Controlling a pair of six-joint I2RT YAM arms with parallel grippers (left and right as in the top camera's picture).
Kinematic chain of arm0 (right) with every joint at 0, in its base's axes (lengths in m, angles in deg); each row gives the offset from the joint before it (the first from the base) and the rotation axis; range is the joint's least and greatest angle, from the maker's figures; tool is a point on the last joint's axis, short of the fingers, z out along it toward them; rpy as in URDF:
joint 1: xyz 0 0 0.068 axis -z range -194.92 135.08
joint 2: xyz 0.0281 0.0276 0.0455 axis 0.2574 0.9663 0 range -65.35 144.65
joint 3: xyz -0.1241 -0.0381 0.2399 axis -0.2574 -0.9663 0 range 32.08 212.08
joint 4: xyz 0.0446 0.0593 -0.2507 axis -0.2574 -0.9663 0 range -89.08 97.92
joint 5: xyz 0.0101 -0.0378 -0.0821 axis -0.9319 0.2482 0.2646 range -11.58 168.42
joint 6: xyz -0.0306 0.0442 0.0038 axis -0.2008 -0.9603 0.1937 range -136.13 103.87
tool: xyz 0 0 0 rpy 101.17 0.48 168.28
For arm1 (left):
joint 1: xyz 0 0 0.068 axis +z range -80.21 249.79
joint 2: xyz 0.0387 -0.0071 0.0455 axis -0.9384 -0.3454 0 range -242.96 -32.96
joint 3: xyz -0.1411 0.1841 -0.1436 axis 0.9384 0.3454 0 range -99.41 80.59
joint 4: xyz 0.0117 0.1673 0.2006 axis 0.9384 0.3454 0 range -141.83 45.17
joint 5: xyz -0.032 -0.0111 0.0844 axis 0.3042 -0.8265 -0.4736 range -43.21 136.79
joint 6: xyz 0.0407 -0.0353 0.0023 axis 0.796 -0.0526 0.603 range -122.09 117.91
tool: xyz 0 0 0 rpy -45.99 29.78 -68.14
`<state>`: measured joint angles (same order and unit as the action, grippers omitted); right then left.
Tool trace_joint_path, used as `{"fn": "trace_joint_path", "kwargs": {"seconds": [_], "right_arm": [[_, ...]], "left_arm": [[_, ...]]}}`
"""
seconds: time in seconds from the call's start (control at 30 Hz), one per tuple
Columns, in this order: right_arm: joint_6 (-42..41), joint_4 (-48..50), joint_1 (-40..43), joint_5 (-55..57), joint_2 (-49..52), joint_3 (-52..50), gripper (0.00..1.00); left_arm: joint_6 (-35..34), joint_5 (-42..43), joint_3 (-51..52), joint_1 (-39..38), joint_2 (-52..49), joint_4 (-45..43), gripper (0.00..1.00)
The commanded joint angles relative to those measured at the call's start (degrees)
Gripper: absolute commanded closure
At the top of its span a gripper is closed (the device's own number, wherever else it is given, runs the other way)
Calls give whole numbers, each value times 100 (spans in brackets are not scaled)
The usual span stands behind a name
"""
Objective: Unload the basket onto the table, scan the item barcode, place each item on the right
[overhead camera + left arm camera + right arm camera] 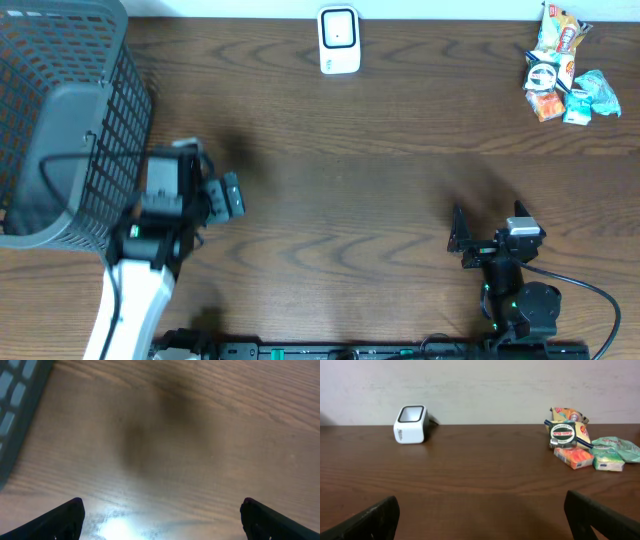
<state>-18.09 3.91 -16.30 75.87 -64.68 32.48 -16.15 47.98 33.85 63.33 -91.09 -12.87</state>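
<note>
Wooden table (380, 150), pale wall behind. Snacks (585, 440) piled at far right corner, well apart from scanner (411, 424). Wrappers likely light, crinkly, slippery. Orange box (574, 457) looks stiffer, so better pinch across its narrow sides. Left gripper (162, 507) and right gripper (480, 505) both spread wide, holding nothing.

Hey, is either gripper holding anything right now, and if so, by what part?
Nothing is held. The left gripper and the right gripper are both open and empty. The snacks lie apart from both.
</note>
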Motion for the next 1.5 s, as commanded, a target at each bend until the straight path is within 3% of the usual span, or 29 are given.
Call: {"fn": "trace_joint_path", "kwargs": {"seconds": [0.0,0.23,0.37,0.7,1.17,1.47], "right_arm": [[-59,-28,28,48,-35,-4,1],[-59,-28,28,48,-35,-4,1],[-59,-28,28,48,-35,-4,1],[-59,-28,28,48,-35,-4,1],[-59,-28,28,48,-35,-4,1],[-59,-28,28,48,-35,-4,1]], "left_arm": [[92,-11,503,24,868,-7,2],[146,-125,844,24,2221,240,2],[372,-127,870,24,2505,625,2],[398,-116,1373,24,2981,332,2],[417,-72,2719,28,4006,-1534,2],[1322,140,3296,28,4656,-2288,2]]}}
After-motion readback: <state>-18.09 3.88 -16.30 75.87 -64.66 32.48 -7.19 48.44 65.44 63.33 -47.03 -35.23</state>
